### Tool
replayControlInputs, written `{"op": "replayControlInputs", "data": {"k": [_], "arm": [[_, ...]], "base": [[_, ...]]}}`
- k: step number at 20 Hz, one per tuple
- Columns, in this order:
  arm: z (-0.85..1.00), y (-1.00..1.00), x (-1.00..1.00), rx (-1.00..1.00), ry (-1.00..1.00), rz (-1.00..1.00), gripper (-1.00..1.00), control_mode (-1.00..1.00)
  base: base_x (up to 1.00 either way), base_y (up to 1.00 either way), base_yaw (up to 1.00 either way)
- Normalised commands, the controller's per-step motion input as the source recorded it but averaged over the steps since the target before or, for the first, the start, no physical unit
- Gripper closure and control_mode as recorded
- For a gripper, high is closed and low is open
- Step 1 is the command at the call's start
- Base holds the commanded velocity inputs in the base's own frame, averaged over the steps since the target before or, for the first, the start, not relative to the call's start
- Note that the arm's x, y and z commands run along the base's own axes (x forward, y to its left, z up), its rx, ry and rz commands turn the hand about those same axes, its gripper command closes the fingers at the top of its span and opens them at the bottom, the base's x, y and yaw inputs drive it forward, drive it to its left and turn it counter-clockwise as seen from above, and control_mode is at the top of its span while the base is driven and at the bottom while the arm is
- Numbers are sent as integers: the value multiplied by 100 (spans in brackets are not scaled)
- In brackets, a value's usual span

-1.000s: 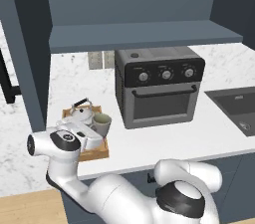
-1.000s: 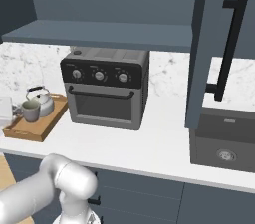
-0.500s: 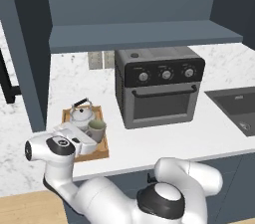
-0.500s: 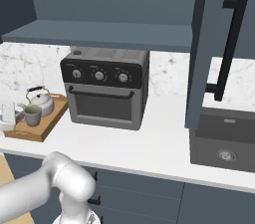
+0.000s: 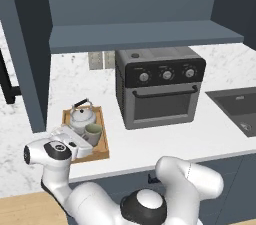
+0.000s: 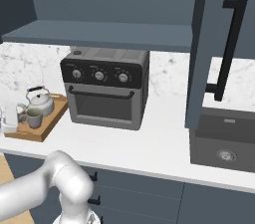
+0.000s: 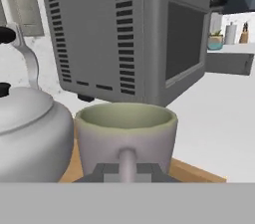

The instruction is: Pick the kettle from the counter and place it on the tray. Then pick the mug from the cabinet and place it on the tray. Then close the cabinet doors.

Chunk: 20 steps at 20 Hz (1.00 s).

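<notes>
The silver kettle [image 5: 82, 116] and the grey-beige mug [image 5: 93, 133] stand side by side on the wooden tray [image 5: 102, 152] on the white counter [image 5: 165, 144]. In the hand view the mug [image 7: 127, 131] is close in front, its handle turned toward me, with the kettle [image 7: 27, 128] to its left. My gripper [image 7: 127, 174] is closed on the mug's handle, at the tray's near edge [image 5: 85, 142]. The cabinet [image 5: 145, 34] stands open, its left door [image 5: 27, 54] and right door [image 6: 209, 44] swung out.
A black-fronted oven [image 5: 160, 86] sits right of the tray under the cabinet shelf. A dark sink [image 6: 224, 141] lies in the counter at the far right. The right door's black bar handle [image 6: 230, 44] juts out above the sink.
My hand has drawn back toward the counter's front edge, along with the mug. The kettle stays in place on the tray.
</notes>
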Motion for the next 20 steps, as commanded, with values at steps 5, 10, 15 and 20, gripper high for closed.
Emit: {"op": "replayControlInputs", "data": {"k": [5,10,15,20], "arm": [[-28,14,29,0,0,0,100,-100],[-27,12,24,0,0,0,100,-100],[-22,14,21,0,0,0,100,-100],[-22,12,6,0,2,0,100,-100]], "base": [[0,0,0],[0,0,0],[0,0,0],[0,0,0]]}}
